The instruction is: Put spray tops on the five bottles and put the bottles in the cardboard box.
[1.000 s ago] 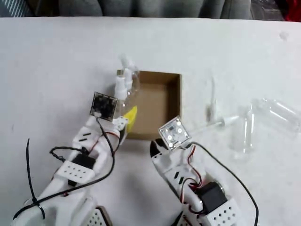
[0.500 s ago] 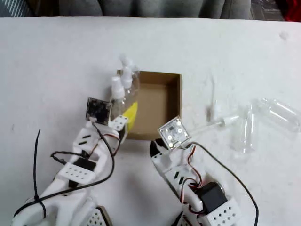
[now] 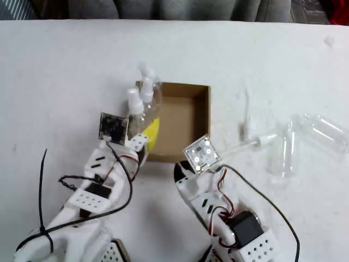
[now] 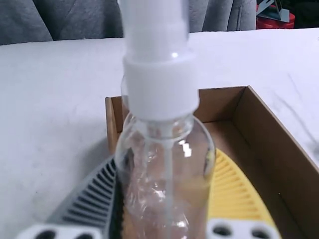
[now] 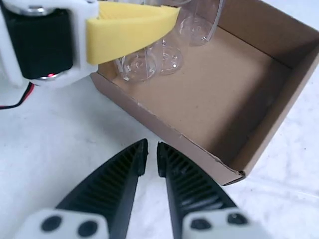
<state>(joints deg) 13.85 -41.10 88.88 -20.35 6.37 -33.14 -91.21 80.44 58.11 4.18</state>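
Bottle [image 4: 162, 144] with a white spray top [image 4: 157, 64] stands upright, clamped between the grey and yellow fingers of the left gripper [image 4: 164, 172]. It is inside the cardboard box [image 3: 188, 117], against the box's left wall. Just beyond it, at the box's far left corner, stand more topped bottles [image 3: 148, 90]; their clear bases rest on the box floor. The right gripper [image 5: 149, 152] hangs over the table [image 3: 65, 65] just outside the box's near wall, its black fingers drawn almost together with nothing between them. Toward the table's right edge lie two bare bottles [image 3: 286, 153], with two loose spray tops [image 3: 256, 142] between them and the box.
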